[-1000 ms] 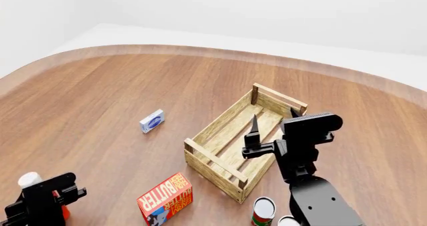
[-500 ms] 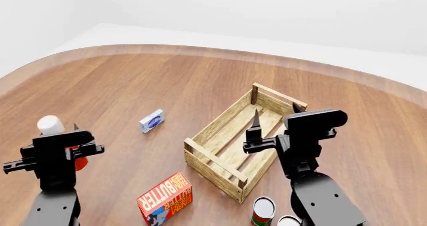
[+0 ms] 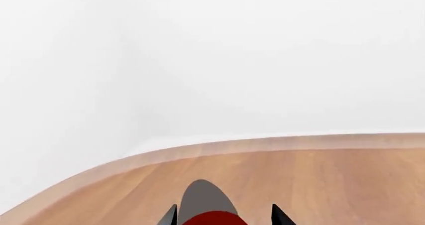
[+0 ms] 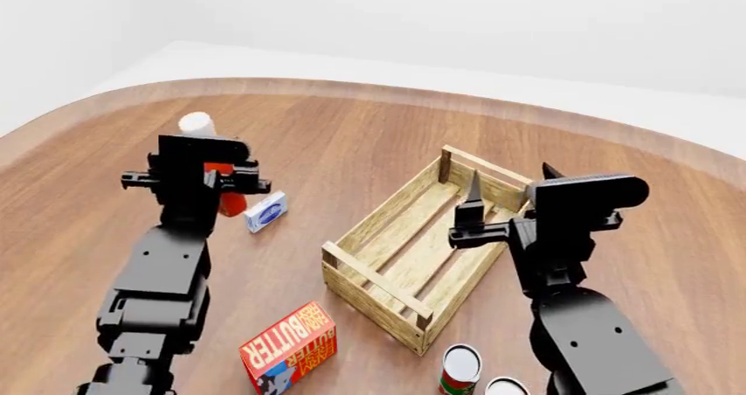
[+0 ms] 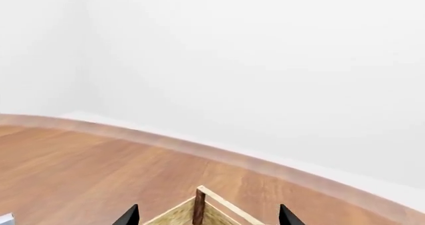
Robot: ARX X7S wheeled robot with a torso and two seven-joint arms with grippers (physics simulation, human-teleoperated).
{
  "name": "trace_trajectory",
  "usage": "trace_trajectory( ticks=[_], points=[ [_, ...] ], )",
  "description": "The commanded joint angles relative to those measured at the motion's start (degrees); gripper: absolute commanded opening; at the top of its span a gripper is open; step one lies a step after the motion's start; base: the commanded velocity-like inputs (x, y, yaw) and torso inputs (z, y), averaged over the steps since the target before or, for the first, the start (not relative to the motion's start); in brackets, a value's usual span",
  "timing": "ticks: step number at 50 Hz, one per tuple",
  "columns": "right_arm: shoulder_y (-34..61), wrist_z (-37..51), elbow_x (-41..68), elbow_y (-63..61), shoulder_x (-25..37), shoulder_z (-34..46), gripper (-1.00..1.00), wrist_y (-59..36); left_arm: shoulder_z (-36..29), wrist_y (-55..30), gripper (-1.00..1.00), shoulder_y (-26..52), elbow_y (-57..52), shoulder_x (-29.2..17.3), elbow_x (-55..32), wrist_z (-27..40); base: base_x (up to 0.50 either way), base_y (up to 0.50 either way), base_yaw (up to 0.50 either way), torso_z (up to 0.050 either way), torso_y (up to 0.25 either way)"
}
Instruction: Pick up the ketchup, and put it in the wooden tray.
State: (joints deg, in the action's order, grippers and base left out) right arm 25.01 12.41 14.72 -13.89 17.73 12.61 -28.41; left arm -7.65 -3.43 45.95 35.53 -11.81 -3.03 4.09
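The left tool point(image 4: 201, 178) holds the ketchup point(image 4: 217, 194) raised above bare worktop point(image 4: 349, 142), well left of the wooden tray point(image 4: 385, 281), while the right tool point(image 4: 509, 188) hovers spread wide over the tray's right rim.

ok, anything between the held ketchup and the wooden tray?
Head view: only the small blue-and-white box, on the table just beside the ketchup in the left gripper. Past it, bare wood up to the wooden tray.
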Motion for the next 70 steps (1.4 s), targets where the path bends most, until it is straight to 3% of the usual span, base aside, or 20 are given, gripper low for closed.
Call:
trace_trajectory(
  ticks=[1,10,22,27,32,41,70],
  points=[
    [-0.76,1.45,1.12,-3.02,1.84,-2.72,1.0,-2.51,-4.23,3.72,-1.0,11.96,13.66,5.89,-0.82,-4.46,0.0,0.0,0.0,0.0,0.0],
    [-3.14,2.64,1.78,-4.25,3.25,-5.48,1.0,-2.74,-8.05,15.21,-1.0,21.32,35.93,11.74,-1.72,-6.62,0.0,0.0,0.0,0.0,0.001],
    [-7.61,3.89,3.7,-6.83,5.77,-11.16,1.0,-3.03,-55.31,17.21,-1.0,25.04,36.36,11.8,-45.27,-0.85,0.0,0.0,0.0,0.0,0.0],
    [-9.03,4.46,4.09,-7.34,6.29,-12.78,1.0,-3.05,-68.34,18.55,-1.0,26.77,34.59,11.8,-57.82,0.51,0.0,0.0,0.0,0.0,0.002],
    [-9.75,5.03,4.17,-7.42,6.29,-13.5,1.0,-3.0,-76.14,20.39,-1.0,27.96,32.29,11.8,-64.41,1.79,0.0,0.0,0.0,0.0,0.0],
    [-11.13,6.13,4.34,-8.31,6.09,-14.45,1.0,-3.11,-79.83,21.41,-1.0,28.41,28.87,11.81,-66.03,4.11,0.0,0.0,0.0,0.0,0.0],
    [-12.09,9.2,3.9,-9.97,5.29,-14.95,1.0,-4.09,-80.19,20.59,-1.0,29.11,22.67,11.81,-61.88,6.16,0.0,0.0,0.0,0.0,-0.077]
  ],
)
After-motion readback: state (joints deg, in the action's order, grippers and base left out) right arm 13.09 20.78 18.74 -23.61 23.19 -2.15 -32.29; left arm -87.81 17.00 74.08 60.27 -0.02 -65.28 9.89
